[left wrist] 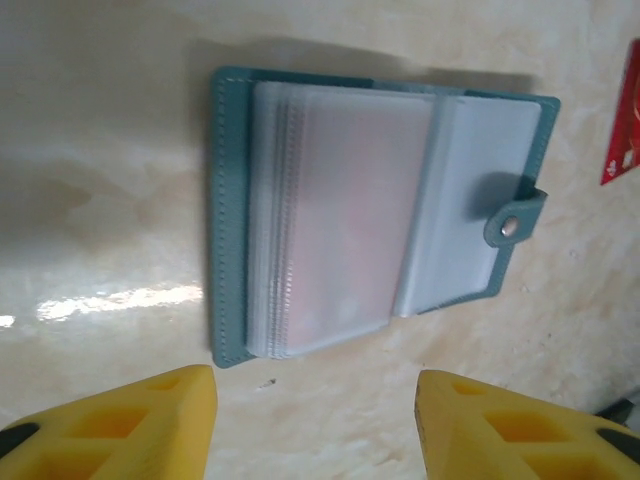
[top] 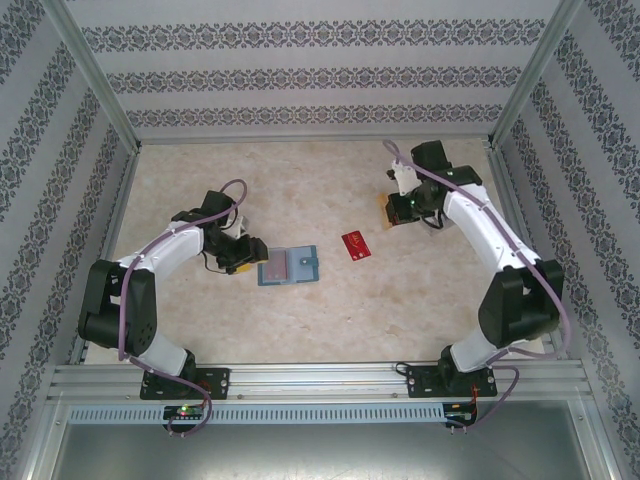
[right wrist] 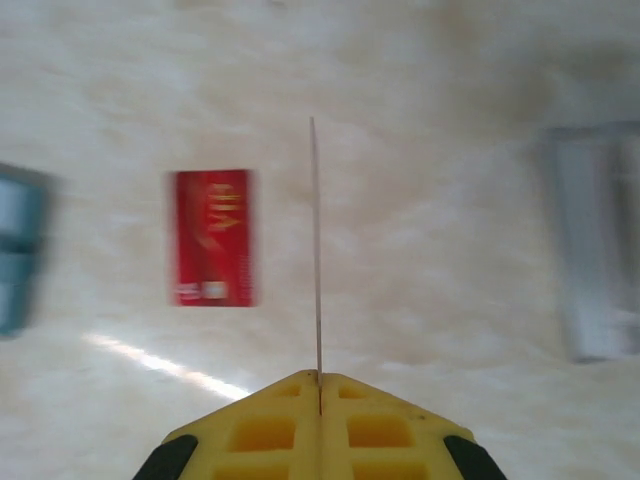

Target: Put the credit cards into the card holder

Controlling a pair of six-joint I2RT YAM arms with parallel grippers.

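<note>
My right fingers (right wrist: 385, 430) pinch a thin card (right wrist: 316, 250) edge-on; left fingers (left wrist: 140, 425) gape empty, card holder (left wrist: 380, 210) lying open just ahead of them.

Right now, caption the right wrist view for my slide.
Right fingers pinch a thin card edge-on over the table, a red credit card lying flat nearby.

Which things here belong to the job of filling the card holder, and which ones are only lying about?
Belong to the job:
- card holder, lying open
- red card, lying flat
- thin card, pinched edge-on in the right gripper
- grey ribbed block, off to one side

Only lying about:
- nothing I can see
</note>
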